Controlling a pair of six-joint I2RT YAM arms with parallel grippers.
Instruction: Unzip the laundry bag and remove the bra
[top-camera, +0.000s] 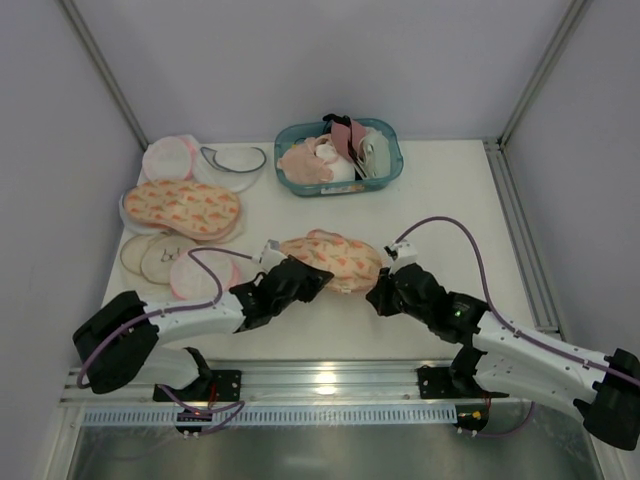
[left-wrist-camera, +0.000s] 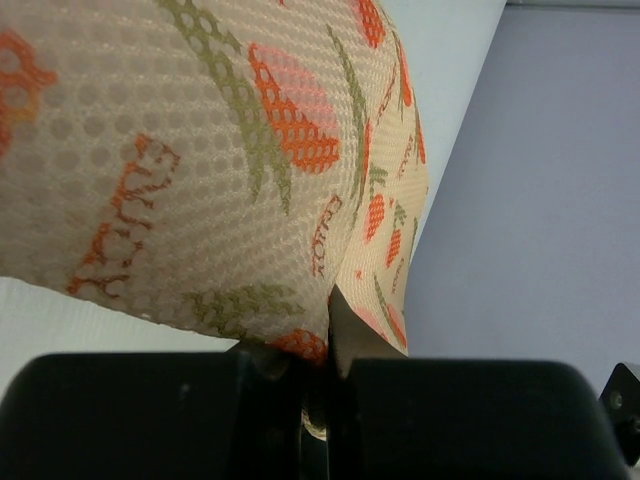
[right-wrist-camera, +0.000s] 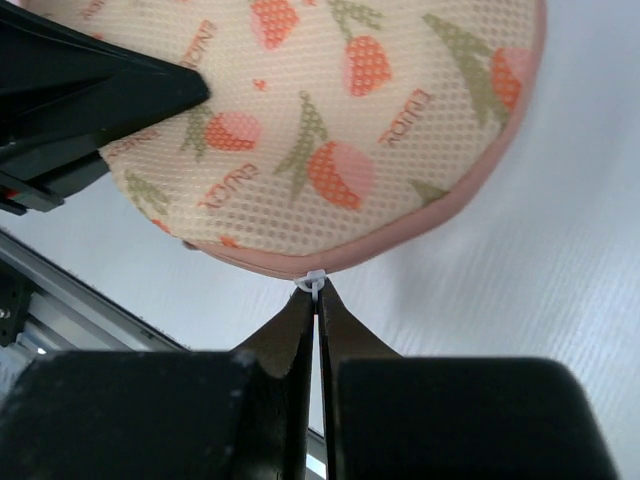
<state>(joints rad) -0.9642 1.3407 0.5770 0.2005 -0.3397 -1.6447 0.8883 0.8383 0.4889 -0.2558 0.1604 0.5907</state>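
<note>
The white table is the widest thing in front of me, and my two arms reach in from its near edge; the laundry bag lies near the middle of it, between my grippers, peach mesh printed with orange and green, its long axis running left to right; a second bag of the same print lies well apart at the far left, with round white pouches behind it and flat round ones in front of it; a teal basket holding pink and white garments stands at the back of the table; my left gripper sits at the bag's left end, and from its own camera the mesh fills the view with the fingers pressed together on a fold of the bag's edge; my right gripper sits at the bag's right end, touching its rim; from that wrist I see the bag with its pink edging just above my fingertips, which are closed tight, pinching the small white zipper pull that hangs from that edging; the dark left fingers show on the bag at the upper left of that view; I cannot tell what is inside the bag.
</note>
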